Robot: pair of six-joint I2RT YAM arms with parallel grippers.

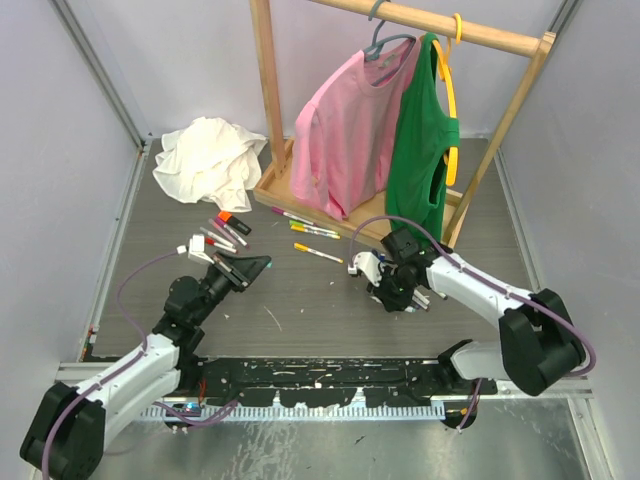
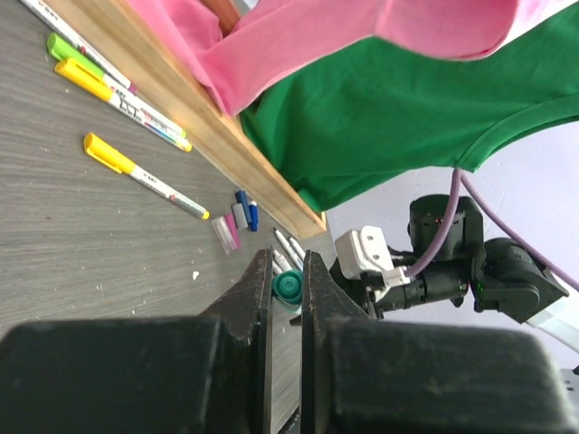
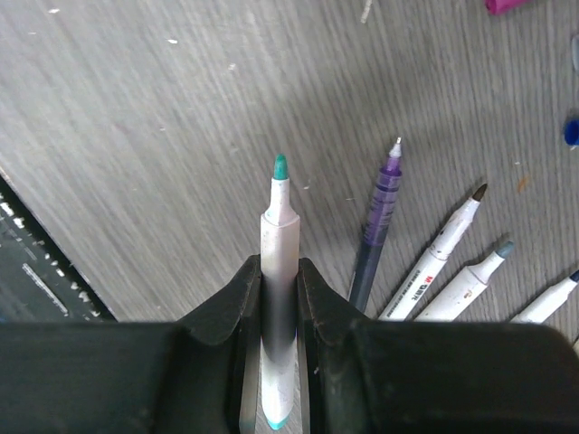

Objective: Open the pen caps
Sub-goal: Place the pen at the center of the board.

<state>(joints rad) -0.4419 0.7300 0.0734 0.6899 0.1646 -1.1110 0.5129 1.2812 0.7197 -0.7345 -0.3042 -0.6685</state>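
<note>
The grey wood-grain table (image 1: 300,300) carries a crumpled white cloth (image 1: 208,160) at its far left corner and a wooden rack base (image 1: 272,188) beside it. Nearer lie a cluster of pens (image 1: 225,232), a yellow pen (image 1: 318,252) mid-table, a pink cap (image 2: 227,231), and uncapped pens (image 3: 434,262) to the right.

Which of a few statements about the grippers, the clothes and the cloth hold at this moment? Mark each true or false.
1. The right gripper is shut on a white pen whose green tip is bare. True.
2. The left gripper is open and empty. False: it is shut on a green cap.
3. In the top view, the green shirt hangs left of the pink shirt. False: the pink shirt hangs on the left, the green one on the right.
4. A crumpled white cloth lies at the far left corner of the table. True.
</note>
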